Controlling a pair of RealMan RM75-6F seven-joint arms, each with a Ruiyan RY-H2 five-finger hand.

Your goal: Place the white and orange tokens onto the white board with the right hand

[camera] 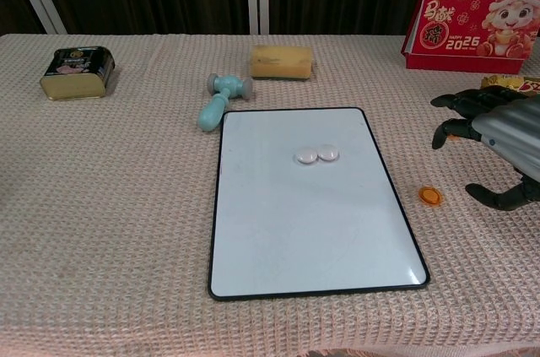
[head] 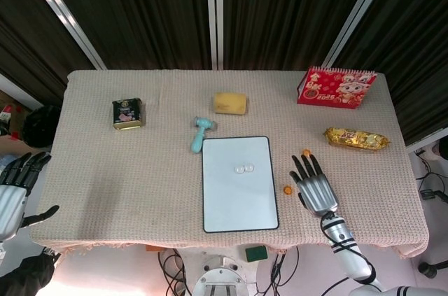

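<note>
Two white tokens (camera: 316,154) lie side by side on the upper middle of the white board (camera: 287,230), also seen as white tokens (head: 243,168) on the white board (head: 238,198). One orange token (camera: 430,196) rests on the cloth just right of the board, the same orange token (head: 287,188) in the head view. A second orange token (head: 306,152) lies further back. My right hand (head: 315,185) hovers open right of the board, fingers spread, holding nothing; the right hand (camera: 498,146) reaches in at the chest view's right edge. My left hand (head: 17,184) is off the table at the left, fingers apart.
A teal toy hammer (camera: 219,97) lies by the board's far left corner. A yellow sponge block (camera: 281,61), a green tin (camera: 77,71), a red calendar (camera: 481,11) and a gold snack packet (head: 355,138) sit around the back and right of the table.
</note>
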